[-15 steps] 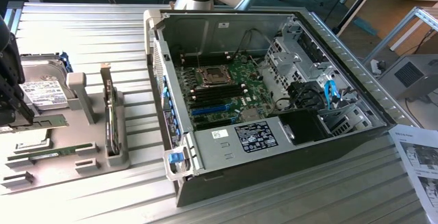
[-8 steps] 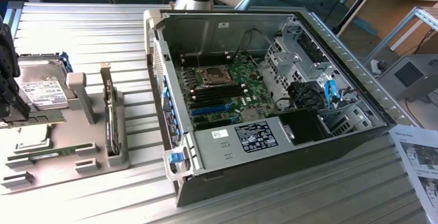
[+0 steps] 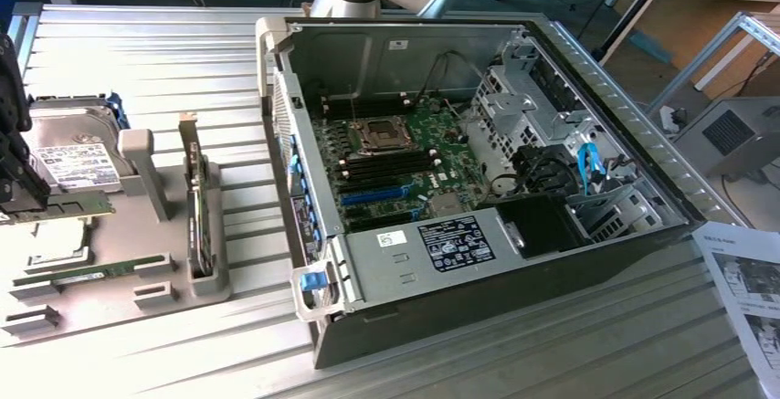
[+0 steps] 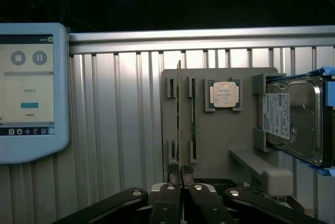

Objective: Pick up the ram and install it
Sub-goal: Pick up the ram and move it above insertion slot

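My gripper [image 4: 180, 169] is shut on the ram [image 4: 179, 114], a thin green stick seen edge-on that runs straight out from between the fingers. In the exterior view the gripper [image 3: 17, 204] is at the far left edge, and the held ram [image 3: 64, 205] hangs a little above the grey holder tray [image 3: 146, 262], near the hard drive. A second green stick [image 3: 91, 274] lies in a slot of the tray. The open computer case [image 3: 488, 235] lies to the exterior view's right, its motherboard [image 3: 408, 157] showing long black memory slots [image 3: 393, 163].
On the tray sit a hard drive [image 4: 293, 119], a processor chip [image 4: 225, 94] and an upright card with a metal bracket [image 3: 195, 207]. A tablet [image 4: 26, 88] lies beside the tray on the ribbed metal table [image 3: 159, 61]. A printed sheet [image 3: 743, 280] lies past the case.
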`<state>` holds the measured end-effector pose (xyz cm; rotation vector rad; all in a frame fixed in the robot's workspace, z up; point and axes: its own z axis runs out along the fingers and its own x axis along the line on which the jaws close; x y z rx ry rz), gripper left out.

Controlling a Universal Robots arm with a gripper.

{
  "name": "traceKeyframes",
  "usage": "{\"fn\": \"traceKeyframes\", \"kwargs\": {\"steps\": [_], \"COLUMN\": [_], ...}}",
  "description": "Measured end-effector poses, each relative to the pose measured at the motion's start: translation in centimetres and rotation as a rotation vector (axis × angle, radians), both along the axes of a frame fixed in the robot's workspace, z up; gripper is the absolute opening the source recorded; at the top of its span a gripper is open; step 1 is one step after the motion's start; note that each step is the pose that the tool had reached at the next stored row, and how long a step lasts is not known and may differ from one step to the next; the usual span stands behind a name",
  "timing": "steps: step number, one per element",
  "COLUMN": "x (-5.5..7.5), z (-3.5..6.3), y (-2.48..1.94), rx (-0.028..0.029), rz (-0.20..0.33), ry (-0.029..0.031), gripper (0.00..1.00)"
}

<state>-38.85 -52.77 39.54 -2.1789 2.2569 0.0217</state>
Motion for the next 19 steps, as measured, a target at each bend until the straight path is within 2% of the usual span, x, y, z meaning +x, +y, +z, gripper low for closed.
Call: {"fn": "traceKeyframes", "kwargs": {"steps": [6,19], "x": [0.2,2.5], "z": [0.01,0.00], "y": [0.00,0.00], "rx": [-0.0001,0.0000], "rz": [0.000,0.000], "ry": [0.0001,0.0000], "gripper": [0.12,0.12]}}
